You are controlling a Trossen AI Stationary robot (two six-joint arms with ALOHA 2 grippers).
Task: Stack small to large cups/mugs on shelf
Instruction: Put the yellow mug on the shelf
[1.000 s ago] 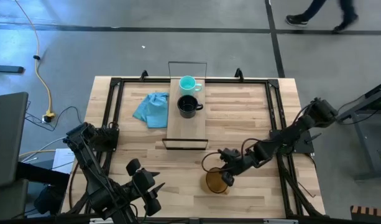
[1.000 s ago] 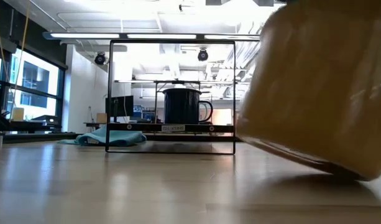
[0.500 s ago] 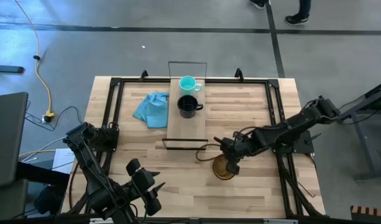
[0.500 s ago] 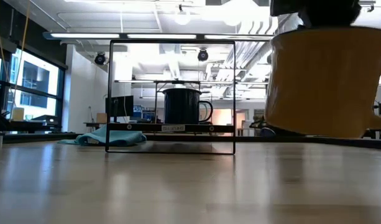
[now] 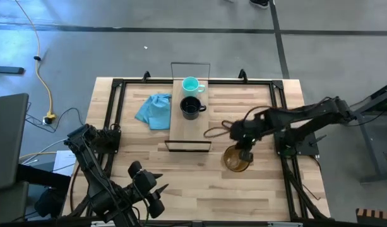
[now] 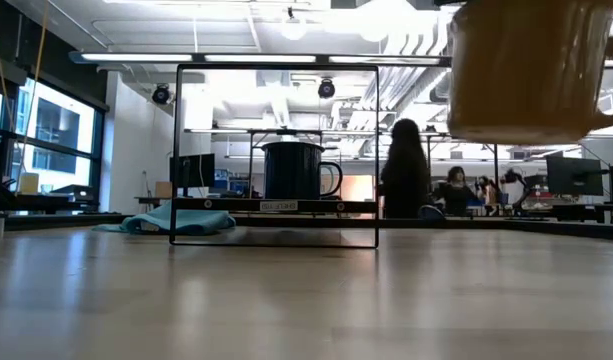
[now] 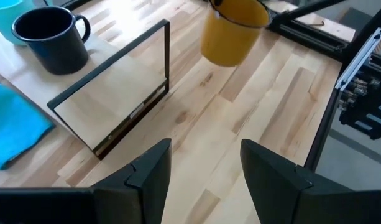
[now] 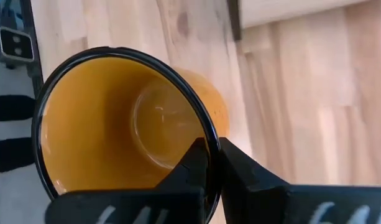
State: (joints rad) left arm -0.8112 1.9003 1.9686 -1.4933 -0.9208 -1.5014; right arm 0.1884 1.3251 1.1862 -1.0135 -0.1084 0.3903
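The amber-orange mug (image 5: 237, 159) hangs above the table to the right of the shelf's near end. It also shows in the low view (image 6: 526, 70) and the left wrist view (image 7: 234, 31). My right gripper (image 5: 245, 146) is shut on it. The teal mug (image 5: 191, 84) and the black mug (image 5: 190, 107) stand on their bases on the far half of the light-wood shelf (image 5: 190, 129). My left gripper (image 7: 206, 180) is open and empty at the table's near left. My right gripper pinches the amber mug's rim (image 8: 209, 134), with one finger (image 8: 193, 168) inside the mug and the other outside its wall. The fingers come from above, pointing down. The mug hangs upright below them, lifted clear of the table.
A light blue cloth (image 5: 154, 110) lies left of the shelf. The shelf's thin black wire frame (image 7: 134, 81) rises at its near end. A black metal rail frame (image 5: 278, 113) runs round the tabletop. Bare plank shows on the shelf's near half (image 7: 109, 93).
My right gripper has risen and gone toward the table's far and right edges with the amber mug. The mug was tilted low at the table a second ago; it now hangs upright and higher, clear of the table.
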